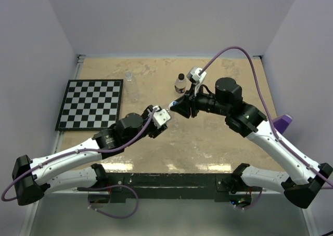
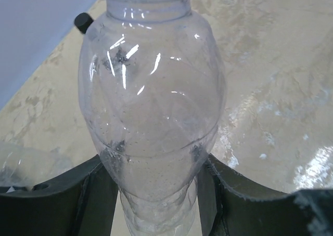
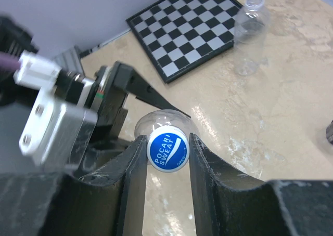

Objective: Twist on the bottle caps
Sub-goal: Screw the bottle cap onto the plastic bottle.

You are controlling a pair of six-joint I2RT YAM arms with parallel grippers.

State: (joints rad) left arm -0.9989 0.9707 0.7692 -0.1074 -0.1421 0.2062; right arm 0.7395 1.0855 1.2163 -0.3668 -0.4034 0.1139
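My left gripper (image 2: 156,169) is shut on the lower body of a clear bottle (image 2: 151,101), which points neck-first toward my right gripper. A blue cap (image 3: 167,147) with white lettering sits on that bottle's neck. My right gripper (image 3: 167,141) is shut on this cap, one finger on each side. In the top view the two grippers meet at the table's middle, the left gripper (image 1: 164,113) low and the right gripper (image 1: 174,105) just above it. Behind them stands a second bottle (image 1: 180,84) with a black cap on it. A third bottle (image 1: 130,85) stands uncapped by the chessboard.
A black-and-white chessboard (image 1: 91,103) lies at the left of the tan table (image 1: 208,147). A purple object (image 1: 284,122) sits at the right edge. White walls close in the back and both sides.
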